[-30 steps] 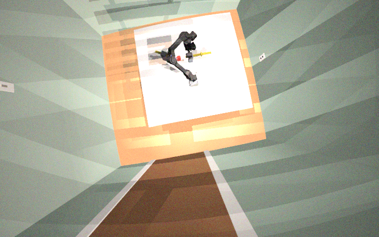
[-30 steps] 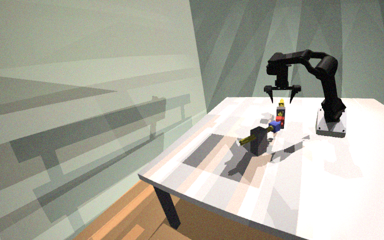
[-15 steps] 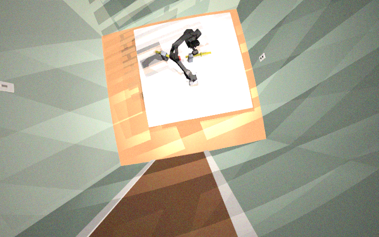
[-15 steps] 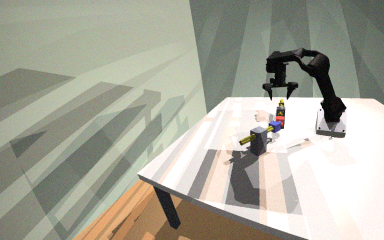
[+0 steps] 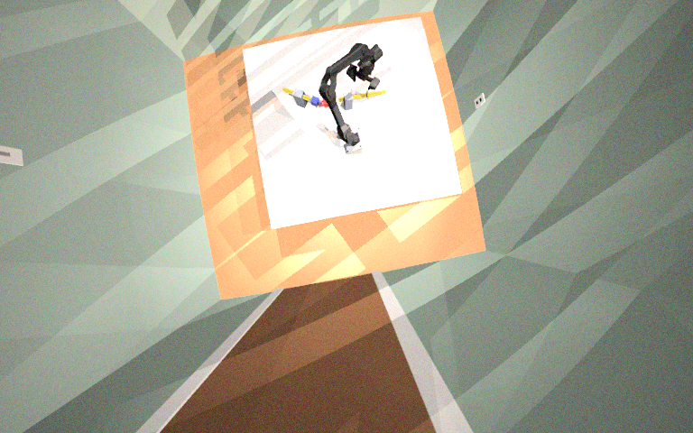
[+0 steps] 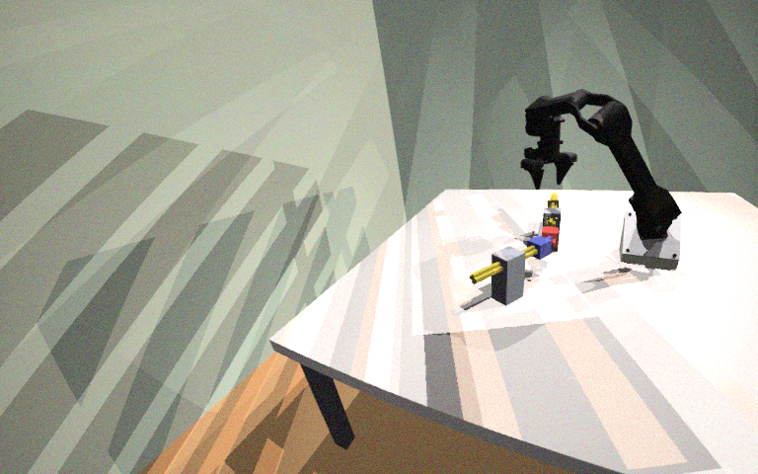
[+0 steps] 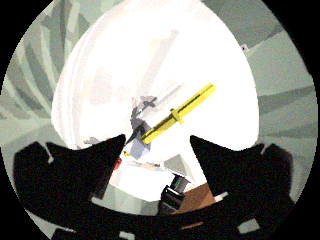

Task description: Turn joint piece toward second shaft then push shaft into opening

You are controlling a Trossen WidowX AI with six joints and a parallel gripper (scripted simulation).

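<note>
The first yellow shaft [image 5: 289, 91] [image 6: 484, 273] runs through a grey block [image 5: 300, 99] [image 6: 507, 279] to a blue piece [image 5: 315, 101] [image 6: 539, 247]. The red square joint piece [image 5: 325, 103] [image 6: 550, 231] [image 7: 117, 163] is hinged there and seems turned roughly toward the second shaft [image 5: 378, 93] [image 6: 554, 197] [image 7: 197, 99]; its opening is too small to judge. That shaft passes through the second block [image 5: 347, 102] [image 6: 552, 214] [image 7: 139, 149]. Most of it lies on the outer side; a short stub points at the red piece, seemingly apart from it. My gripper [image 5: 363, 78] [image 6: 549, 185] [image 7: 158, 138] is open and empty above the second shaft.
The second shaft has a yellow collar [image 5: 367, 95] [image 7: 177, 117] outside its block. The arm base [image 5: 353, 148] [image 6: 650, 248] stands on the white table [image 5: 357, 194] [image 6: 670, 335] to one side of the shafts. My arm passes over the area between the blocks in the top view.
</note>
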